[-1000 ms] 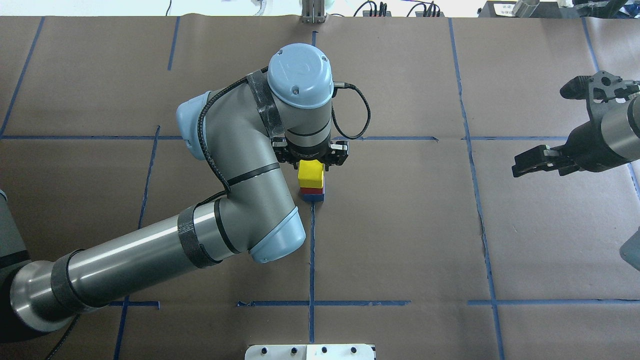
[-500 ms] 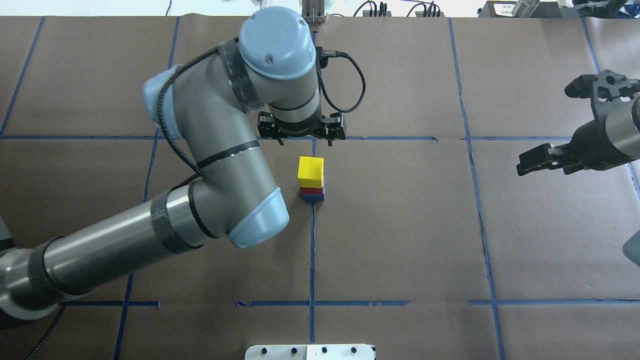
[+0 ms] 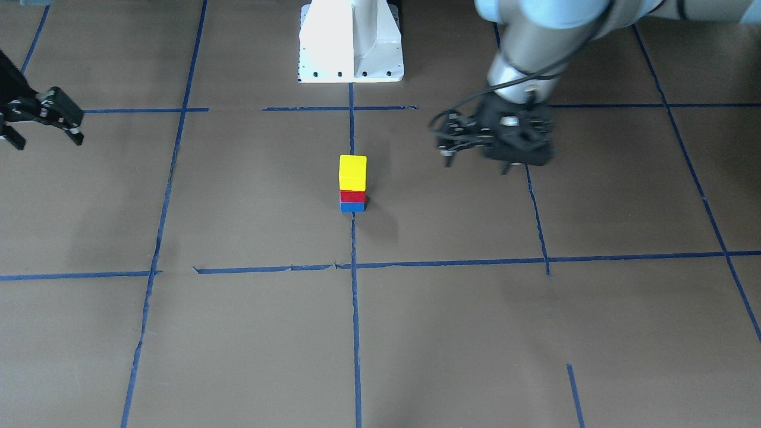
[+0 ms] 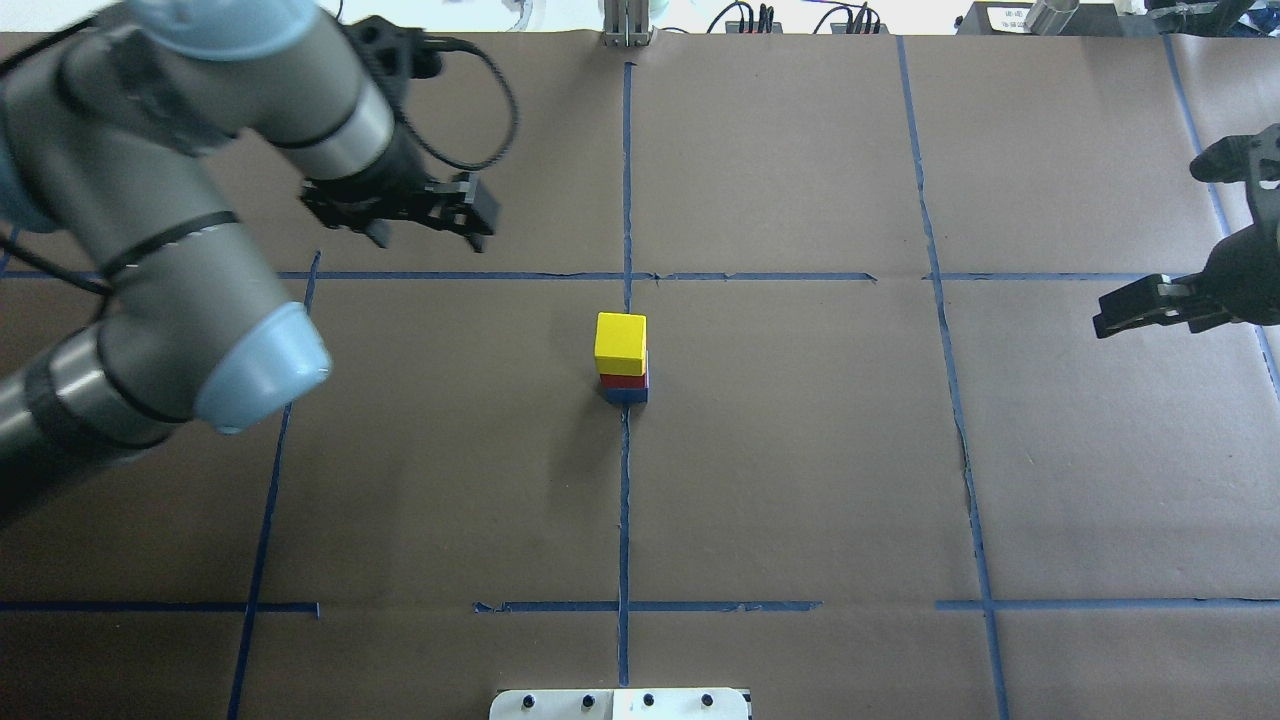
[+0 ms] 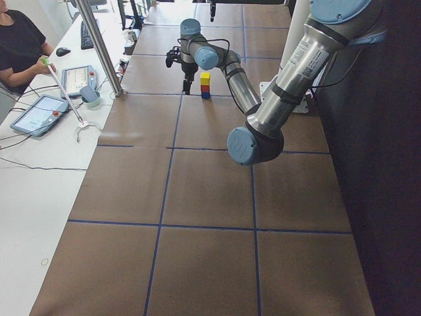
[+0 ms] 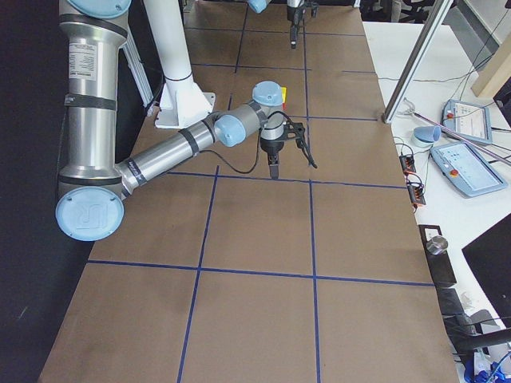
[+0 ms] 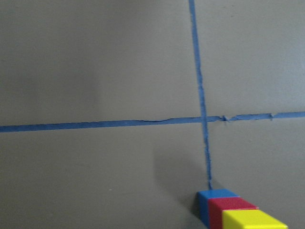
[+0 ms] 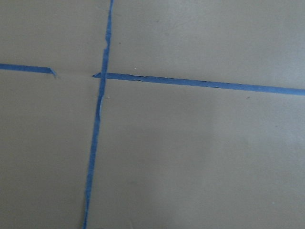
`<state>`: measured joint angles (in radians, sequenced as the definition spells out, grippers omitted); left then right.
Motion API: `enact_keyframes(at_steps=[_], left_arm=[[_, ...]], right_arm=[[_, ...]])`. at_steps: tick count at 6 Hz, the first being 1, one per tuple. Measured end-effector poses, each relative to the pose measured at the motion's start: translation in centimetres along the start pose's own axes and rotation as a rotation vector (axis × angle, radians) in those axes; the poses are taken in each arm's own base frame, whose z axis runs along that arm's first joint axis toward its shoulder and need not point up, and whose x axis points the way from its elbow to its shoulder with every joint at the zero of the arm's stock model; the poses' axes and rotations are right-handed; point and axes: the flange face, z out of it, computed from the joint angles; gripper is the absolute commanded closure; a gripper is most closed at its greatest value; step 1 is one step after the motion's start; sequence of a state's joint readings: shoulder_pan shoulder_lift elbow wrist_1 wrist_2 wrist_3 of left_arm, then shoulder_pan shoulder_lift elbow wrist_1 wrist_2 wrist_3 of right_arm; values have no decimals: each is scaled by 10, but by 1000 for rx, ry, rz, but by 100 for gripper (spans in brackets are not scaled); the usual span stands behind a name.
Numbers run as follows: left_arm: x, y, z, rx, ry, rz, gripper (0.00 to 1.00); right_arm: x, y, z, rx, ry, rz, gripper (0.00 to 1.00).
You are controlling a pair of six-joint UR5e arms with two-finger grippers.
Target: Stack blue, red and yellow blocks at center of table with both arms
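At the tabletop's (image 3: pixel 238 333) centre, the front view shows the blue block (image 3: pixel 352 207) on a tape line (image 3: pixel 355 309), the red block (image 3: pixel 352 196) on it and the yellow block (image 3: pixel 352 172) on top, all aligned. The left tool (image 3: pixel 478 160), blurred, hangs released near the stack. The right tool (image 3: pixel 46 135), fingers spread and holding nothing, is well apart at the edge. Overhead, both tools flank the stack without touching it. The left wrist view catches the stack at its lower edge, and the right wrist view shows crossing tape.
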<state>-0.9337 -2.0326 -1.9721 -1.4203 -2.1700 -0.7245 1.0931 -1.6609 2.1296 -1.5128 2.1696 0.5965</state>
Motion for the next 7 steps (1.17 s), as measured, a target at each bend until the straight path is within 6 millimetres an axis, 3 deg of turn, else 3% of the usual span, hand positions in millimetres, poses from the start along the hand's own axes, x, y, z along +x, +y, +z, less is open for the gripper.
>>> enact_keyframes(at_steps=[2, 3, 5, 6, 7], left_arm=[[-184, 50, -31, -49, -39, 136, 0], [-256, 74, -40, -68, -69, 188, 0], [-376, 110, -36, -127, -109, 196, 0], [-426, 123, -35, -144, -118, 139, 0], [-453, 130, -38, -143, -111, 87, 0]], right_arm=[[95, -2, -1, -30, -8, -49, 0], [138, 4, -3, -31, 0, -51, 0], [216, 28, 2, -52, 3, -68, 0], [237, 39, 9, -68, -16, -76, 0], [244, 45, 12, -75, -24, -71, 0]])
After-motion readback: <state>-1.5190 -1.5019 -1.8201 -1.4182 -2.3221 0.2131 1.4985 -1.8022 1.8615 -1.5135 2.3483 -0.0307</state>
